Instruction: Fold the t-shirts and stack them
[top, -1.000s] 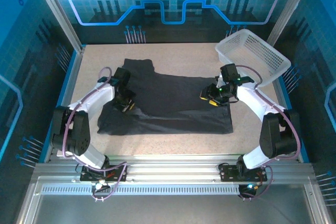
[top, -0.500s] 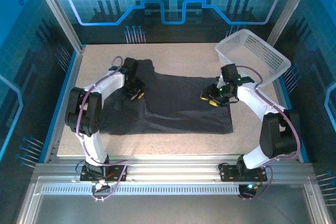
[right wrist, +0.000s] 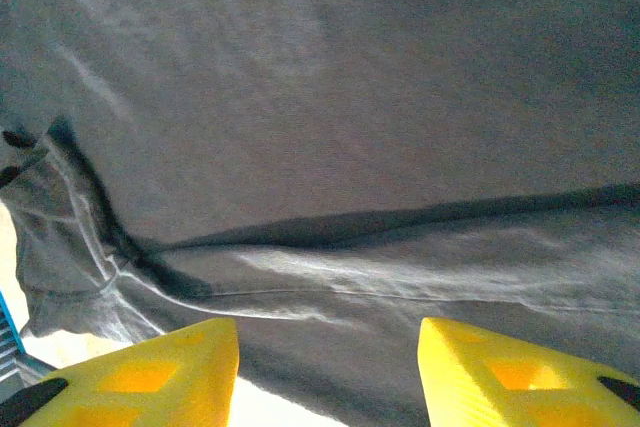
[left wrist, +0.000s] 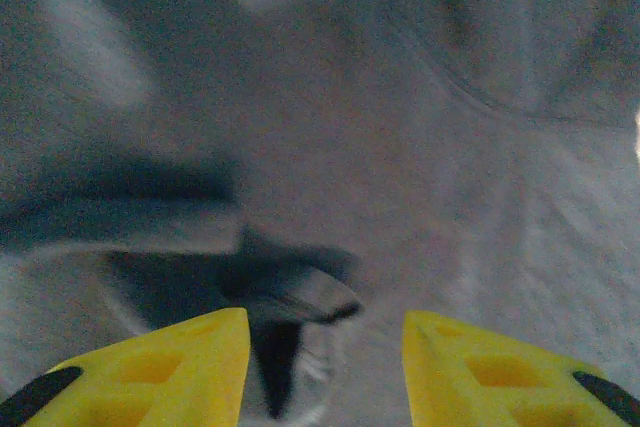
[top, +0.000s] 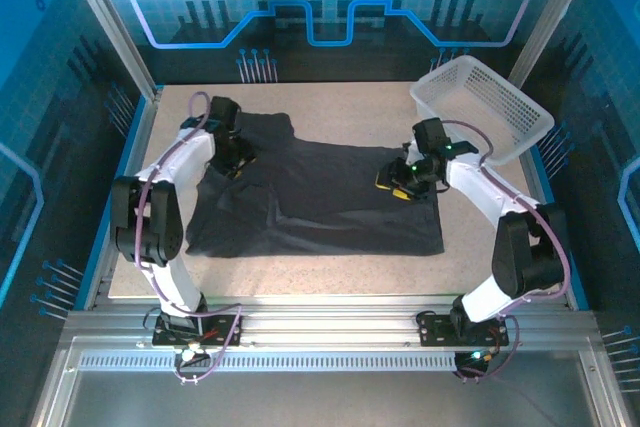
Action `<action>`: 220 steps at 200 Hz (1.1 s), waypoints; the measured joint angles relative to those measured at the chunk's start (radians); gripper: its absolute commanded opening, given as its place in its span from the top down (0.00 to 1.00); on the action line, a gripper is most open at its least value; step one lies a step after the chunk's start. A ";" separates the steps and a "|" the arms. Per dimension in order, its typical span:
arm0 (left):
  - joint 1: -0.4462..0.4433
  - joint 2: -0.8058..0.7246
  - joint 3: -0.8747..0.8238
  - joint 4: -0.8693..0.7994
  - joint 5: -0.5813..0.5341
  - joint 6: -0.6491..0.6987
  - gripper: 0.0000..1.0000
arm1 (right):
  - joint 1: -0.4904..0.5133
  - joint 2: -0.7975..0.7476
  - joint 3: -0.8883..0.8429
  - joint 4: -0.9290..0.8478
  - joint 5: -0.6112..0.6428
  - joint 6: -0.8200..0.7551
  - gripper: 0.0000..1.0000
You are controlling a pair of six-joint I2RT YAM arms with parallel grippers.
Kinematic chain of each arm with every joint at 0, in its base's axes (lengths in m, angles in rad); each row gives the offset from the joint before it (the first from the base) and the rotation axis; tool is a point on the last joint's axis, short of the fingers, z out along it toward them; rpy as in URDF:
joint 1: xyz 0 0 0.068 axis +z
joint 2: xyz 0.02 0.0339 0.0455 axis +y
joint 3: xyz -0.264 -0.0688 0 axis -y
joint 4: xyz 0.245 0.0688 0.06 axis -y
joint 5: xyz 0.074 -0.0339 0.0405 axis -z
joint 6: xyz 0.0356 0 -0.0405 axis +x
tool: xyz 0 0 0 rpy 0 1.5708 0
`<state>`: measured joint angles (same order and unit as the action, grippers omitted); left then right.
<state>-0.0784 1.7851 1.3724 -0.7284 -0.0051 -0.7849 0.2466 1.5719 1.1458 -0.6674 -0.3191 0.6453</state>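
Reads as an early fold step, nothing stacked yet. Seeing the t-shirt (top: 330, 197) spread mostly flat mid-surface (top: 330, 272), rumpled along its left side. Finding left hand (top: 236, 165) parted over the far-left sleeve area, gripping nothing. Same for right hand (top: 394, 185): parted just above the right-side cloth, nothing between the fingers. Next probably calls for pinching an edge on each side and carrying it across. Plenty of bare room near and far. Worth minding the basket (top: 480, 97) at far right.
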 measured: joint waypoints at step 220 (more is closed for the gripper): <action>-0.037 0.165 -0.001 0.000 -0.307 0.417 1.00 | 0.074 0.104 0.139 -0.008 -0.093 -0.063 0.47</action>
<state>-0.1150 1.9499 1.3716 -0.7288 -0.3126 -0.3679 0.3206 1.6760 1.2850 -0.6758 -0.4126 0.5823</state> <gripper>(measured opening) 0.054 0.532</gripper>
